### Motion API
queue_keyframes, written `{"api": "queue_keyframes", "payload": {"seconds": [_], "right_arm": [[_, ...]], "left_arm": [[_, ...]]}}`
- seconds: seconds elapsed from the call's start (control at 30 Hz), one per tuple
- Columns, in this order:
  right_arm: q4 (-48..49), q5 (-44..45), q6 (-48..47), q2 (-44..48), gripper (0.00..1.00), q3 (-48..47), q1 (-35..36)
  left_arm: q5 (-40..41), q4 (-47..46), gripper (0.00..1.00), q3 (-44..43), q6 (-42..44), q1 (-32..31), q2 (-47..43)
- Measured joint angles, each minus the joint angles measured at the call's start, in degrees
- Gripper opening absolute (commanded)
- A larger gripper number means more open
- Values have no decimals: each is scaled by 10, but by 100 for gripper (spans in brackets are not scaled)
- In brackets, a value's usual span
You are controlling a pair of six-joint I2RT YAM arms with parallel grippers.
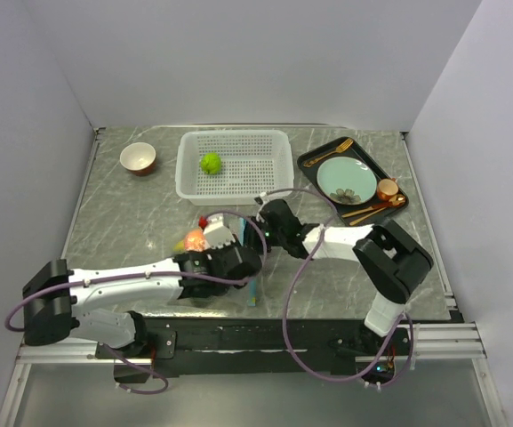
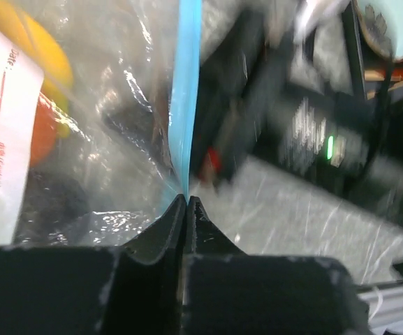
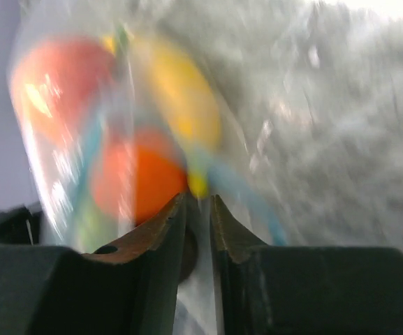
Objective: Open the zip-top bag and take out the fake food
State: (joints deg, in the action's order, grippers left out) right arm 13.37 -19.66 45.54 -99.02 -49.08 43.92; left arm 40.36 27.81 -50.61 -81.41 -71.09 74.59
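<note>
The zip-top bag (image 1: 204, 242) lies near the table's front middle, between both grippers, its teal zip strip (image 2: 185, 105) running upward in the left wrist view. My left gripper (image 2: 187, 198) is shut on the strip's end; in the top view it (image 1: 241, 267) sits over the bag. My right gripper (image 3: 198, 198) is slightly open around the bag's clear film, next to the blurred strip (image 3: 257, 202); in the top view it (image 1: 258, 222) is at the bag's far side. Fake food is inside: a yellow banana (image 3: 180, 98), an orange (image 3: 135, 174), a peach (image 3: 54, 77). A green fruit (image 1: 210, 163) lies in the basket.
A white perforated basket (image 1: 274, 169) stands at the back middle. A small bowl (image 1: 138, 158) is at the back left. A black tray (image 1: 314, 160) at the back right holds a pale-green plate (image 1: 345, 181), a copper cup (image 1: 387, 189) and cutlery. Purple cables loop over the front edge.
</note>
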Motion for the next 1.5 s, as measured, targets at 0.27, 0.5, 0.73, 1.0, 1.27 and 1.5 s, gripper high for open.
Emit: {"api": "queue_keyframes", "payload": {"seconds": [0.27, 0.5, 0.73, 1.0, 1.27, 1.5], "right_arm": [[66, -51, 22, 21, 42, 93, -1], [103, -79, 35, 29, 52, 101, 0], [118, -95, 41, 36, 52, 102, 1], [118, -101, 39, 36, 59, 102, 10], [90, -101, 19, 36, 66, 99, 26], [43, -90, -5, 35, 75, 79, 51]], "left_arm": [[-44, -32, 43, 21, 89, 47, -49], [-57, -3, 45, 56, 96, 47, -125], [-59, 55, 22, 139, 54, 48, -229], [-63, 46, 1, 172, 48, 87, -191], [-74, -5, 1, 194, 56, 104, -144], [-87, -40, 1, 214, 56, 104, -140]]}}
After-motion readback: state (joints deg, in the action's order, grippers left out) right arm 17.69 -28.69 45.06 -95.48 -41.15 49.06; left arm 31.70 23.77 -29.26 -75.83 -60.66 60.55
